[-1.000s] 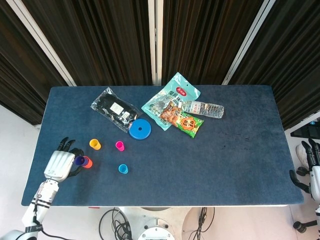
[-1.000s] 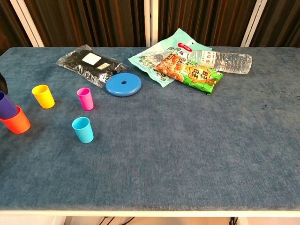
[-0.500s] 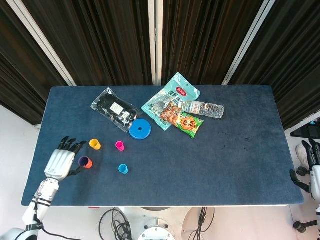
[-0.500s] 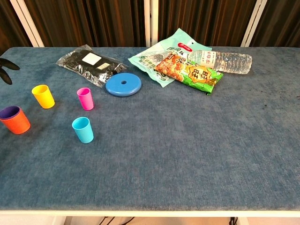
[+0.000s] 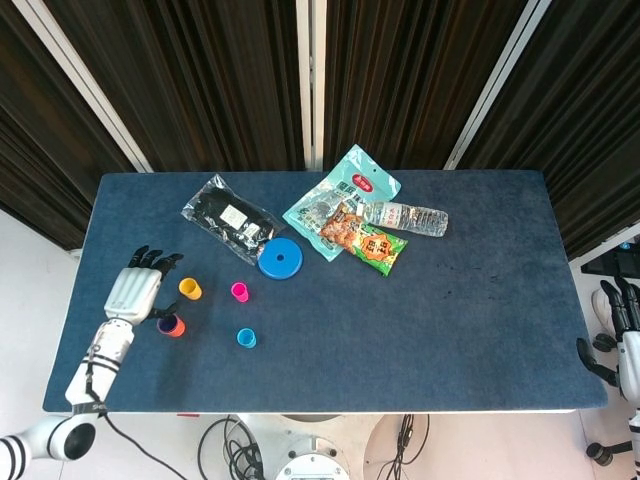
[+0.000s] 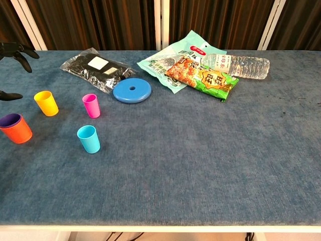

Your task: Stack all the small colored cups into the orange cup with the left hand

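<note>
The orange cup (image 5: 172, 326) (image 6: 15, 129) stands near the table's left front, with a purple cup (image 6: 10, 120) nested inside it. A yellow cup (image 5: 190, 289) (image 6: 46, 103), a pink cup (image 5: 239, 292) (image 6: 91, 105) and a light blue cup (image 5: 246, 338) (image 6: 89, 139) stand apart to its right. My left hand (image 5: 137, 289) hovers open just left of the yellow cup and behind the orange one, holding nothing; only its fingertips (image 6: 17, 50) show in the chest view. My right hand (image 5: 622, 330) hangs off the table's right edge.
At the back lie a black packet (image 5: 229, 216), a blue disc (image 5: 280, 258), a teal bag (image 5: 338, 199), a snack packet (image 5: 364, 240) and a water bottle (image 5: 405, 218). The blue table (image 5: 450, 310) is bare at its right front and far right.
My left hand let go of the purple cup, which dropped fully into the orange cup. The hand then opened and moved back and up toward the yellow cup.
</note>
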Robot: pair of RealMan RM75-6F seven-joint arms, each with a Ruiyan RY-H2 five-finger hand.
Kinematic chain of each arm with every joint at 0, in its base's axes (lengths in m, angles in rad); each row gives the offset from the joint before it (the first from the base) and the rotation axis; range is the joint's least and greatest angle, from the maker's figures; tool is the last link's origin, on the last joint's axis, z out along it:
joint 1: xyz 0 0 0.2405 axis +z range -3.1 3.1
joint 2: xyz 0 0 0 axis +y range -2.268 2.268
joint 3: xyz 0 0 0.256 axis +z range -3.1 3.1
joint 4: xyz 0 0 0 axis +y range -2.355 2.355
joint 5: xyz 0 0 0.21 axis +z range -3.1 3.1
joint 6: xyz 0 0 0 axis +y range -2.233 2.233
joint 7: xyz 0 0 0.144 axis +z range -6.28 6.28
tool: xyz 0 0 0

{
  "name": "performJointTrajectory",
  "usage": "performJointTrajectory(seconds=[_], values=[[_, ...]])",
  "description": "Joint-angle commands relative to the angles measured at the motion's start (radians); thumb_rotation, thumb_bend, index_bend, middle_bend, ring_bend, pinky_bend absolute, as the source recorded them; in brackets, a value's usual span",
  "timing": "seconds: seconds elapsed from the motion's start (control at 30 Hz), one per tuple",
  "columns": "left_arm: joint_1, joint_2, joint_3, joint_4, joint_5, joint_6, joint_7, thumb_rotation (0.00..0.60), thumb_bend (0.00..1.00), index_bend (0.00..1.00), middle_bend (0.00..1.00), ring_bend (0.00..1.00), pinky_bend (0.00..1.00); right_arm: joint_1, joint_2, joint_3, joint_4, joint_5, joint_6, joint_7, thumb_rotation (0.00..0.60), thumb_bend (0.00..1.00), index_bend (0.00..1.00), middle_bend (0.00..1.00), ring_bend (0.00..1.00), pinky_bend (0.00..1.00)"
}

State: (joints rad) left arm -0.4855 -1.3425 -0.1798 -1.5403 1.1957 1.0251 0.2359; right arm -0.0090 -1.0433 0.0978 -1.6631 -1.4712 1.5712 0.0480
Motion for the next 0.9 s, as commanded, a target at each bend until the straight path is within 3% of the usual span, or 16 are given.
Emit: performJointTrajectory(seconds=[0.03,0.43,0.9], values=[[-0.081,-0.051,-0.031,0.061,-0.115,-0.084,0.102,0.600,0.21,0.18,0.27,0.09,0.05,-0.006,0.012,-0.003,-0.002,0.006,-0.002,0.020,0.600,0.28,0.00,0.00,0.00,0.00],[-0.127,-0.114,-0.012,0.142,-0.244,-0.122,0.164,0.600,0.21,0.30,0.34,0.10,0.00,-0.017,0.021,-0.008,0.010,-0.006,0.006,0.095,0.600,0.28,0.00,0.00,0.00,0.00],[-0.131,-0.160,0.006,0.198,-0.209,-0.069,0.131,0.600,0.23,0.48,0.52,0.16,0.00,-0.016,0.016,-0.007,0.027,0.007,-0.007,0.117,0.600,0.28,0.00,0.00,0.00,0.00]])
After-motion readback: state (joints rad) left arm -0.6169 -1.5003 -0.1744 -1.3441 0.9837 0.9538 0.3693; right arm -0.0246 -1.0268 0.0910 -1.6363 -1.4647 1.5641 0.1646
